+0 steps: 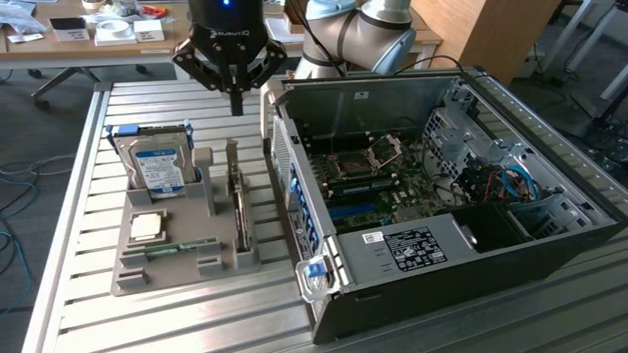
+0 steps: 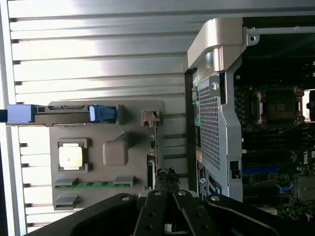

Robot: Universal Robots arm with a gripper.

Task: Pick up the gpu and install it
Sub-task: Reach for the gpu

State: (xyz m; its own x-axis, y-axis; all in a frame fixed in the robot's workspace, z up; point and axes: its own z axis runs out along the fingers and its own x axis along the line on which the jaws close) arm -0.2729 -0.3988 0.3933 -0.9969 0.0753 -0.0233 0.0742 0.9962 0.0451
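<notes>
Hovering closed and empty, the end effector (image 1: 237,109) hangs above the gpu (image 1: 240,209) standing on edge in the tray (image 1: 167,276).

Silver-grey tubular arm (image 1: 343,29), pale blue joint caps (image 1: 401,50), glossy black claw (image 1: 235,109) with faint white lettering (image 1: 228,33), small blue light (image 1: 225,2) above it, black linkage fingers (image 2: 152,211) with round silver pins

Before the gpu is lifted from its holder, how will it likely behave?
Probably stiff: the gpu is a thin flat card standing on edge in slots of the holder without sagging. Likely light for its length, being so thin. It may tip sideways if pushed, since only the slots keep it upright.
</notes>
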